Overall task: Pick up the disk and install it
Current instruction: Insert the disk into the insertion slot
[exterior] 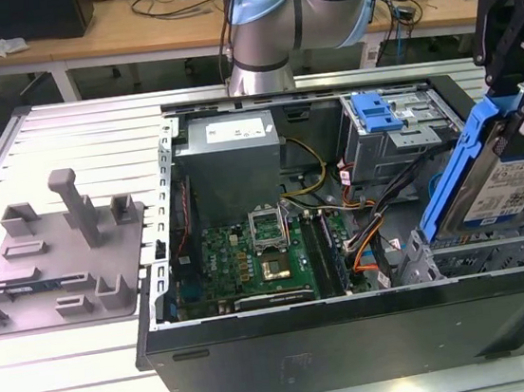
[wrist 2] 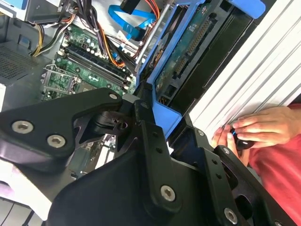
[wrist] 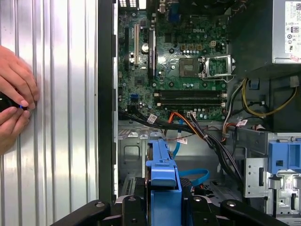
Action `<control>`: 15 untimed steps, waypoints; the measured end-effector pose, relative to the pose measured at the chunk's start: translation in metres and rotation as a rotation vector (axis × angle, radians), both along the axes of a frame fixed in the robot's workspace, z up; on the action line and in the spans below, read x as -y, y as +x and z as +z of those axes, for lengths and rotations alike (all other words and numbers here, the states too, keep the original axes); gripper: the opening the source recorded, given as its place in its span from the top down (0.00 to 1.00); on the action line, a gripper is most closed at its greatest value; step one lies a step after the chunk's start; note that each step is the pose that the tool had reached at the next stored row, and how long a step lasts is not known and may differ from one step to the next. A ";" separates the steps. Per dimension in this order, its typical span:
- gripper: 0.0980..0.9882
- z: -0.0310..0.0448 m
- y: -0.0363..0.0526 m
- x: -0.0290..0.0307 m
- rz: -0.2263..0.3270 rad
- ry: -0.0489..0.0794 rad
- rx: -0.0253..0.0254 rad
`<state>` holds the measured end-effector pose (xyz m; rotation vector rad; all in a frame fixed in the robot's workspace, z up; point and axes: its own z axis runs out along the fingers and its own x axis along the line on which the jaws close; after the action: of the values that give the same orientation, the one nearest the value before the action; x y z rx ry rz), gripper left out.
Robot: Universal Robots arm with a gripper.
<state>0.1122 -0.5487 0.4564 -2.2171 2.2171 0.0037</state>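
In the exterior view, a grey moulded fixture plate (exterior: 60,264) with upright pegs and blocks is lying on the ribbed aluminium table (exterior: 74,143) at the exterior view's left. Beside it, the black steel computer case (exterior: 356,342) is lying flat with its open side up. Inside it, the boxy grey power supply (exterior: 232,147) is sitting just behind the green motherboard (exterior: 251,259). Bundled cables (exterior: 359,208) are running from the board toward the drive bays. Further right, a blue plastic latch piece (exterior: 376,110) is sitting on a grey metal bay.

At the exterior view's right, the gripper (exterior: 521,126) is clamping the disk (exterior: 504,181), with its black fingers closed on the upper end. The disk is hanging tilted over the case's perforated metal drive cage (exterior: 470,252). Its silver, labelled face is showing, and its blue carrier frame (exterior: 458,157) is running down one edge. Contact with the cage cannot be told.

In the first wrist view, a person's hands (wrist: 16,101) are resting on the table ribs outside the case wall and pinching a small dark object.
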 end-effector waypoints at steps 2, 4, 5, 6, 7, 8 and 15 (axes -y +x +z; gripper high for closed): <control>0.70 -0.0023 0.0002 0.0000 0.000 0.000 0.0001; 0.70 -0.0043 0.0002 0.0000 0.000 0.000 0.0000; 0.70 -0.0057 0.0002 0.0000 0.000 0.000 0.0000; 0.70 -0.0068 0.0003 0.0001 0.000 0.000 0.0000; 0.70 -0.0078 0.0003 0.0001 0.000 0.000 0.0001; 0.70 -0.0084 0.0004 0.0002 0.000 0.000 0.0001; 0.70 -0.0151 0.0007 0.0007 0.000 0.000 0.0000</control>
<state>0.1129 -0.5494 0.4413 -2.2170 2.2170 0.0038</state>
